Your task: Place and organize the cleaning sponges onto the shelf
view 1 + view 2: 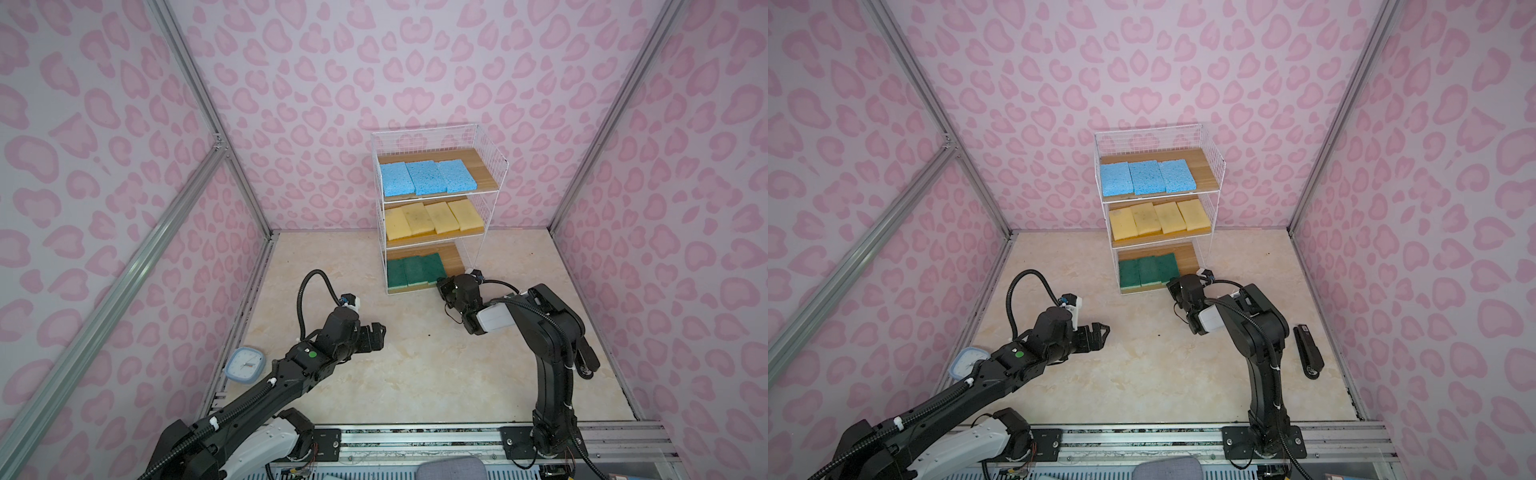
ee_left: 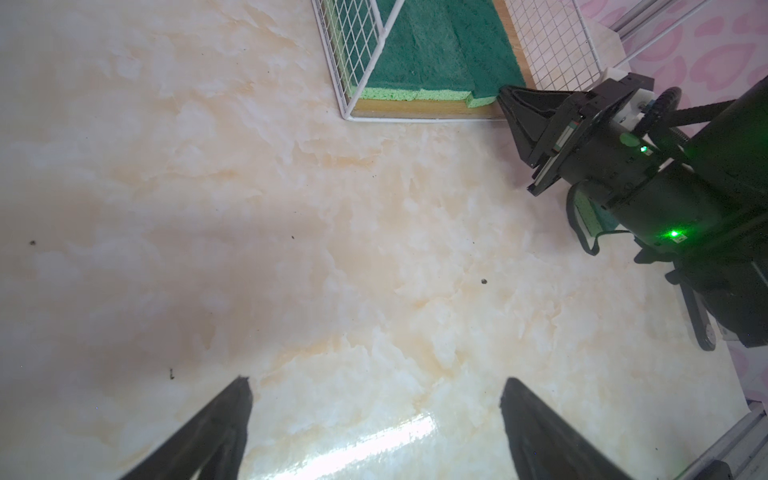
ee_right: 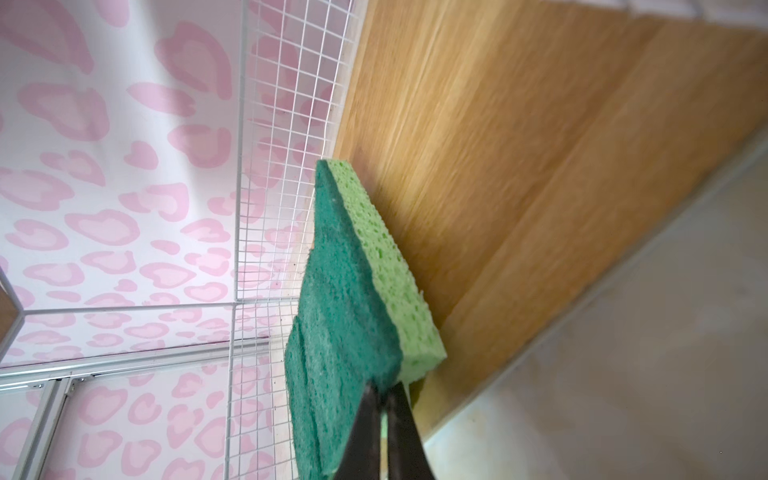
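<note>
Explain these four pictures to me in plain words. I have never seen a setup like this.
The machine is a robot with a left arm and a right arm, mounted at the near edge of a table. Two pictures look down from two overhead cameras. The other two come from a camera on each arm's wrist.

A white wire shelf stands at the back, with blue sponges on top, yellow sponges in the middle and green sponges at the bottom. A small clock and a black stapler lie on the table.

The left end effector hangs open and empty over bare table. The right end effector is shut and empty against the edge of one green sponge at the bottom board.
</note>
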`<state>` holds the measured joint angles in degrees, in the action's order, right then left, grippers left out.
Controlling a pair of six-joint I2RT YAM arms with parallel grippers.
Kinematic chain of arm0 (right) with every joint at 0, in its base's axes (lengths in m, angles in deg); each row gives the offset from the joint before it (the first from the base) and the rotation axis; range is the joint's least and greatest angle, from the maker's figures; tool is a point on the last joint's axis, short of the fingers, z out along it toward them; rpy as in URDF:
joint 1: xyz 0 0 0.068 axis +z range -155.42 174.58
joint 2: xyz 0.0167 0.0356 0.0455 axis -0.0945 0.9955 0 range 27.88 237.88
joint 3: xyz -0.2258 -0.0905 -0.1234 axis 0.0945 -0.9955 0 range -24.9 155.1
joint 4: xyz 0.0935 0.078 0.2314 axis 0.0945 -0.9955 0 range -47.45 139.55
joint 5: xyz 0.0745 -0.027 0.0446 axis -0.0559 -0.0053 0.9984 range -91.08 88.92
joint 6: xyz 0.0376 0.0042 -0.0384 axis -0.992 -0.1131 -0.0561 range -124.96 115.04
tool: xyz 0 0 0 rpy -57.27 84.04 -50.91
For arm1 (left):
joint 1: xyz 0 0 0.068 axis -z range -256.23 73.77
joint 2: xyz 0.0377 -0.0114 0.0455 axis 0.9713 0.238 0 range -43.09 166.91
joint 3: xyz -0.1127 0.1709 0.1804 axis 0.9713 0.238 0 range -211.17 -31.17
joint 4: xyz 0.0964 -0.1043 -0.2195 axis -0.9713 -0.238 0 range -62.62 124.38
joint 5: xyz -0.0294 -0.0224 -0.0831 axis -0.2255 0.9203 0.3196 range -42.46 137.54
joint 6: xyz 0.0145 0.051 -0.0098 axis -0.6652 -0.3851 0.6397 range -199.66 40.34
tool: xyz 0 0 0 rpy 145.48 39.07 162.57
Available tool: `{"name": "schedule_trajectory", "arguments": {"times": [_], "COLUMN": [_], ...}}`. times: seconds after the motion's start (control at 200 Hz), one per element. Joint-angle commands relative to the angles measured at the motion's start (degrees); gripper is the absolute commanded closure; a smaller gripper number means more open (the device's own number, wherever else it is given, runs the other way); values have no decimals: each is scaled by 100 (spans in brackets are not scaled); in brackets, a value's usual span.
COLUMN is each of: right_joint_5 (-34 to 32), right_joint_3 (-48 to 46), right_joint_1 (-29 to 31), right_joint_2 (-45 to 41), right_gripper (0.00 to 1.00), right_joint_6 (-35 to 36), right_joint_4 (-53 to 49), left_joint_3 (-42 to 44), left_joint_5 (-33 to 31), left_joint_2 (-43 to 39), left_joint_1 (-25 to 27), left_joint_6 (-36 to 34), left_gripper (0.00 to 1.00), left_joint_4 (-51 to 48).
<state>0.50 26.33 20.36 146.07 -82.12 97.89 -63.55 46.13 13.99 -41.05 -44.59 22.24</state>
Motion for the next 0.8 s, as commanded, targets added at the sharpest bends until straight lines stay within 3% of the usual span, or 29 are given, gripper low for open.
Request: {"name": "schedule_trajectory", "arguments": {"times": [0.0,0.085,0.25,0.355,0.505,0.795], "right_joint_5": [157,200,236,287,383,753], "right_joint_3": [41,38,-40,-123,-353,-1039], "right_joint_1": [6,5,6,-14,-28,-142], "right_joint_2": [55,22,-183,-348,-670,-1902], "right_gripper": [93,88,59,49,44,43], "right_joint_6": [70,92,219,326,480,1148], "right_joint_4": [105,124,-2,-111,-228,-892], "left_joint_3": [19,46,73,48,17,-168], "left_joint_5": [17,26,52,87,126,234], "left_joint_2": [-27,-38,-74,-72,-124,226], "left_joint_1": [-16,-12,-11,-16,-12,125], "left_joint_6": [-35,-19,-9,-26,-90,-123], "left_gripper": [5,5,4,1,4,1], "left_joint_4": [45,54,79,60,45,295]}}
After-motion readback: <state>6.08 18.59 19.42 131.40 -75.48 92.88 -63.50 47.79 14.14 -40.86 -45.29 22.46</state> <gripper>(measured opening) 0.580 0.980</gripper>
